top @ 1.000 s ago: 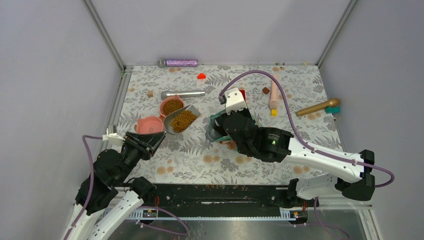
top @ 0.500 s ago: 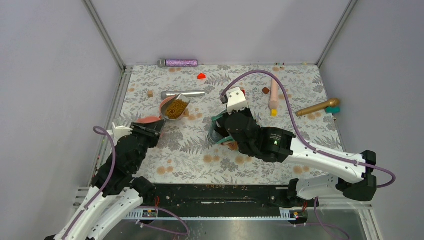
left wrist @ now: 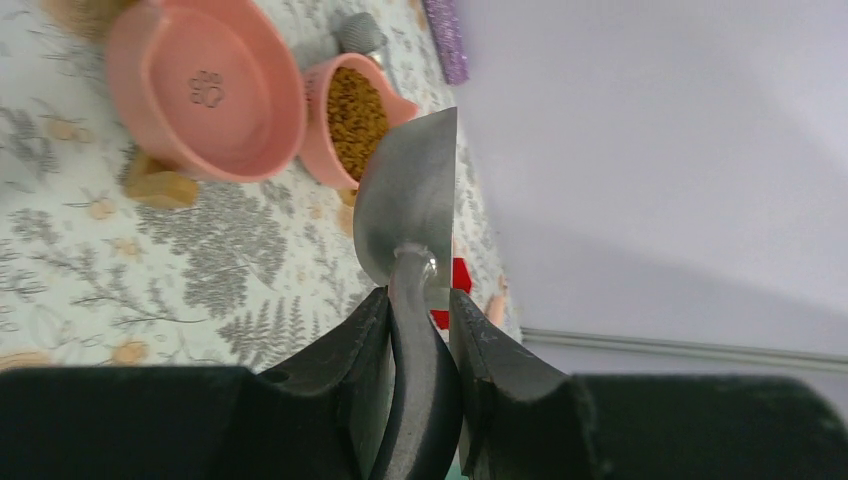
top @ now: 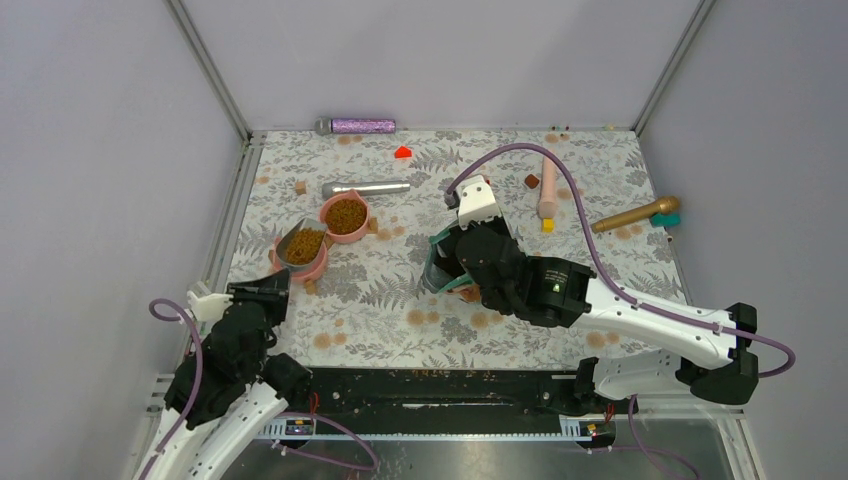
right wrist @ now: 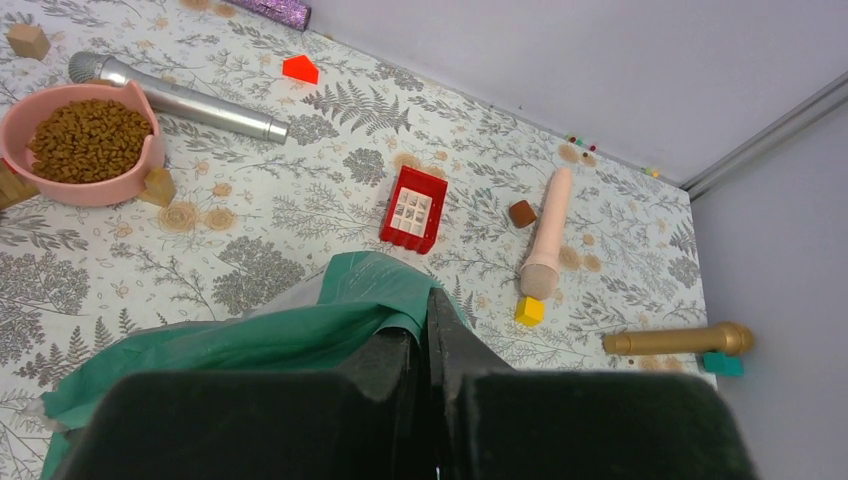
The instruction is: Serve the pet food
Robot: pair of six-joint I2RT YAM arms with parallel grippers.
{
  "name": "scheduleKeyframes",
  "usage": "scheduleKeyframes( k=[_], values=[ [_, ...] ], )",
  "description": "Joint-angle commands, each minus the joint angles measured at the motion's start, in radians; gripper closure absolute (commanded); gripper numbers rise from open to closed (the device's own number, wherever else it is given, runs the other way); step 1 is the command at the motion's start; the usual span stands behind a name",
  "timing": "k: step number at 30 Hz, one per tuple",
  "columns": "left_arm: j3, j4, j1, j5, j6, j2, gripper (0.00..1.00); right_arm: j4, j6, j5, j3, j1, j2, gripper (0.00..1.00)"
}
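Grey booth walls, fern-print mat (top: 380, 290) over the table. The left gripper (left wrist: 420, 300) was clenched on the handle of the metal scoop (top: 303, 242). Half a second before, that scoop had hung over the far pink bowl (right wrist: 85, 195). Now it had come back toward lower left and sat above the near pink bowl (left wrist: 240, 120), with the left arm drawn back to the bottom-left corner.

Kibble (top: 345, 216) filled the far bowl, and a smaller load showed in the scoop from above. The near bowl looked bare inside on the left wrist view, paw print showing. Judged: far bowl served, near bowl next, and the scoop needed only to tip.

The right gripper (right wrist: 425, 320) was pinched shut on the rim of the teal bag (right wrist: 250, 350), holding it mid-frame, barely shifted.

A wooden block (left wrist: 160, 185) lay just beside the near bowl and could catch the scoop on a low pass. The silver microphone (top: 365, 187) lay just behind the far bowl. The red brick (right wrist: 412, 208), pink microphone (top: 547, 190) and gold microphone (top: 635, 213) were well apart at right, out of the way.
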Motion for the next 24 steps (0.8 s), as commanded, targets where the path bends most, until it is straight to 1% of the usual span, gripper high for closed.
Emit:
scheduleKeyframes(
  k=[1,6,8,14,19,24],
  values=[
    [0.055,-0.084,0.004,-0.086,-0.053,0.01,1.0,0.216,-0.034,0.114,0.048,0.003,-0.068,1.0],
    [0.104,-0.228,0.005,-0.122,-0.112,0.119,1.0,0.221,-0.038,0.121,0.041,0.003,-0.069,1.0],
    [0.097,-0.252,0.004,-0.14,-0.138,0.145,1.0,0.253,-0.051,0.117,0.019,0.003,-0.08,1.0],
    [0.045,-0.196,0.004,-0.184,-0.15,0.166,1.0,0.262,-0.053,0.109,-0.003,0.003,-0.091,1.0],
    [0.054,-0.196,0.005,-0.223,-0.167,0.234,1.0,0.269,-0.059,0.107,-0.011,0.003,-0.089,1.0],
    [0.095,-0.207,0.009,-0.222,-0.158,0.329,1.0,0.273,-0.061,0.111,-0.01,0.004,-0.085,1.0]
  ],
)
